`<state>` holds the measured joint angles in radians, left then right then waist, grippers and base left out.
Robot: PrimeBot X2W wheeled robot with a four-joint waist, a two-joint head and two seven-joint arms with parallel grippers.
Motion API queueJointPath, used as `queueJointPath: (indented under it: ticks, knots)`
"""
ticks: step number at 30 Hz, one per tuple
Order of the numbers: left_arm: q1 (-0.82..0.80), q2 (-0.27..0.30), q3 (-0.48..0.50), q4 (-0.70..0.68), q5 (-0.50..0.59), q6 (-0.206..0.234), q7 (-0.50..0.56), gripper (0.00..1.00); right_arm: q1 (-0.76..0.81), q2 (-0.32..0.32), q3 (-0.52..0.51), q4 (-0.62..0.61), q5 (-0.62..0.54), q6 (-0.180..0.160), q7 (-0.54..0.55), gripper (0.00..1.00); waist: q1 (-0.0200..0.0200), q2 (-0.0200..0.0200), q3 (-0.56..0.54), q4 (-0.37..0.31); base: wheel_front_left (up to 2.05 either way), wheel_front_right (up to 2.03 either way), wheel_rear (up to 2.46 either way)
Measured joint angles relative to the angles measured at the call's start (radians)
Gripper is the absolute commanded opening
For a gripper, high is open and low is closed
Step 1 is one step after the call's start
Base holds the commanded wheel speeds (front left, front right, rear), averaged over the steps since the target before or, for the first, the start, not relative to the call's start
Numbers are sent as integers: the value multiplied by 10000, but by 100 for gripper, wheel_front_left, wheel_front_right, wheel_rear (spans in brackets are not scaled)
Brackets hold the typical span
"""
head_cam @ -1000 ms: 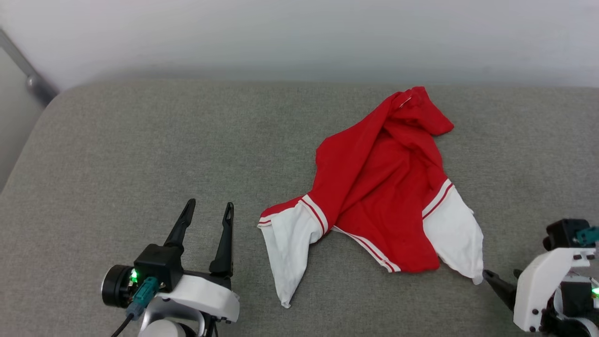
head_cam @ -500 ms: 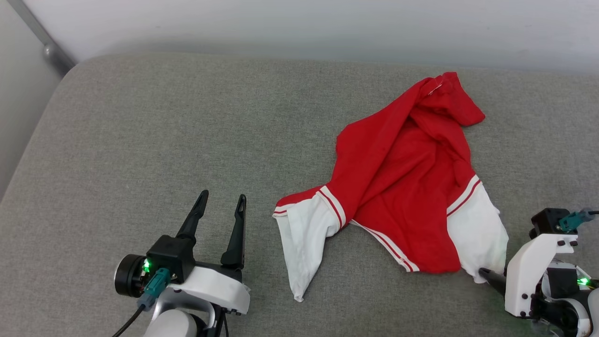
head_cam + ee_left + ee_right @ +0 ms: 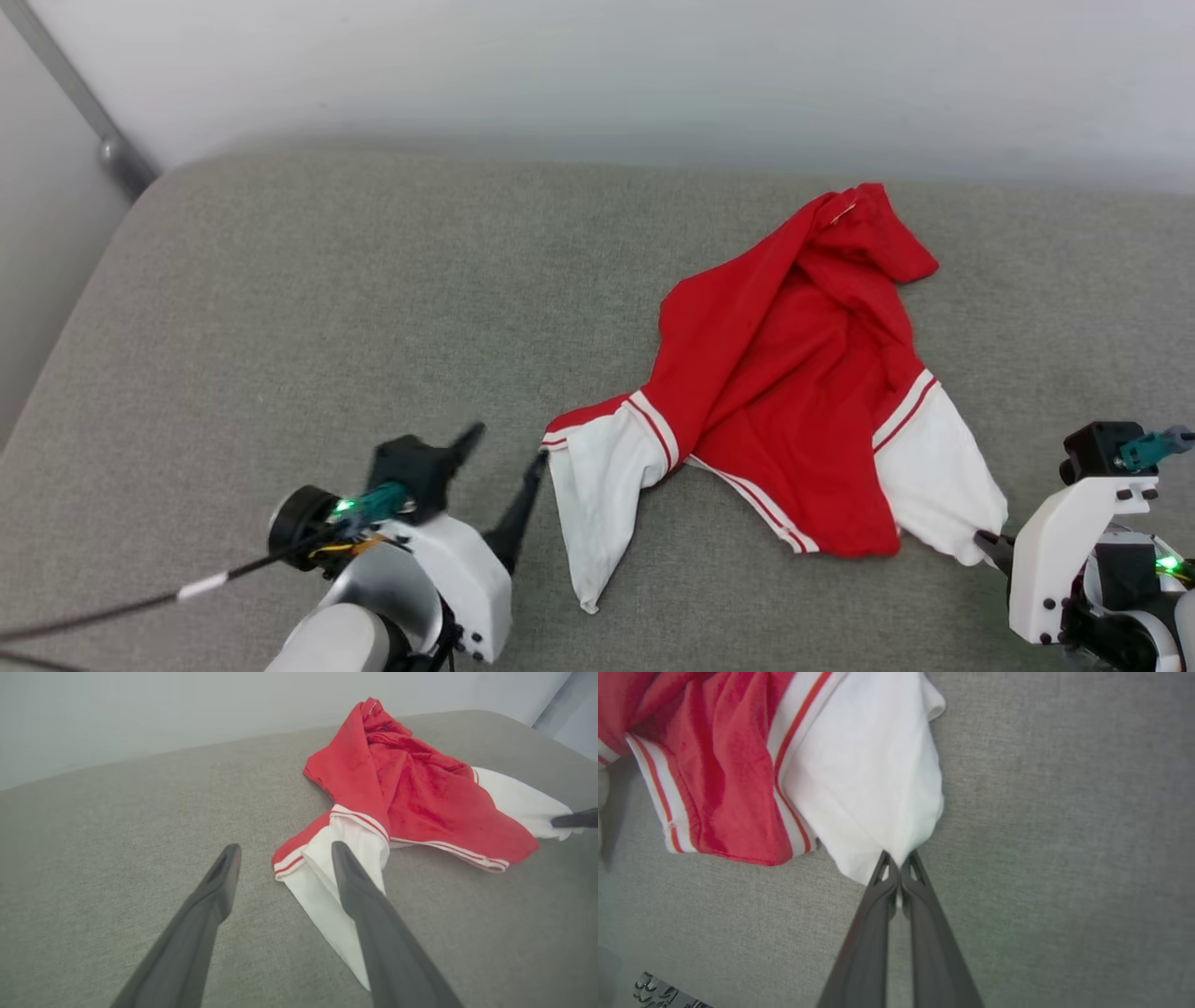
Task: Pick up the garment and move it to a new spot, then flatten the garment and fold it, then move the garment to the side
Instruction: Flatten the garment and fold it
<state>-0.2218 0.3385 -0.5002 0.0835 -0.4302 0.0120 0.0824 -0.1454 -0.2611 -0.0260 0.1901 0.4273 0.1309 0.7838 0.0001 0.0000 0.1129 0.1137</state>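
One garment (image 3: 775,373), lying along 1-to-7 o'clock, is clamped by the right fingers (image 3: 875,924); the left fingers (image 3: 203,914) are spread apart.

Splayed left pincer (image 3: 285,850) at sleeve of garment (image 3: 420,798)

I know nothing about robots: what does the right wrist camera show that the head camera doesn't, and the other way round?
Right wrist view: a close-up of the right gripper, its fingers pinched shut on the tip of a white sleeve.
Head view: the whole crumpled shirt, the left gripper open next to the other sleeve, and the wall behind.
Both: the red shirt with its striped trim, lying on the grey cushion.
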Motion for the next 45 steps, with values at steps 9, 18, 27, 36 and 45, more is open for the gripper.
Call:
queueJointPath:
  ticks: [9,18,27,36,45]
  knots:
    - [-337,483,-1448,-36,-874,-1009,3975,100,499,299,-213,-1231,-288,2,330,0,0,0,-228,-515,0,0,0]
    - [-1032,359,-2107,1064,-1097,-1233,5218,100,500,433,-291,-1749,-339,0,443,0,0,0,344,-932,0,0,0]
    - [-1614,113,-2531,1948,-1488,-1342,5388,0,487,460,-397,-1824,-322,0,336,0,-1,0,683,-1153,0,0,0]
    - [-1629,529,-2253,1833,-1404,-1072,4477,0,476,339,-596,-1923,-309,0,-134,0,0,0,278,-963,0,0,0]
    - [-1939,1689,-675,-955,-1020,151,3521,0,134,-134,-807,-2803,-355,0,-771,0,0,0,-646,-665,0,0,0]
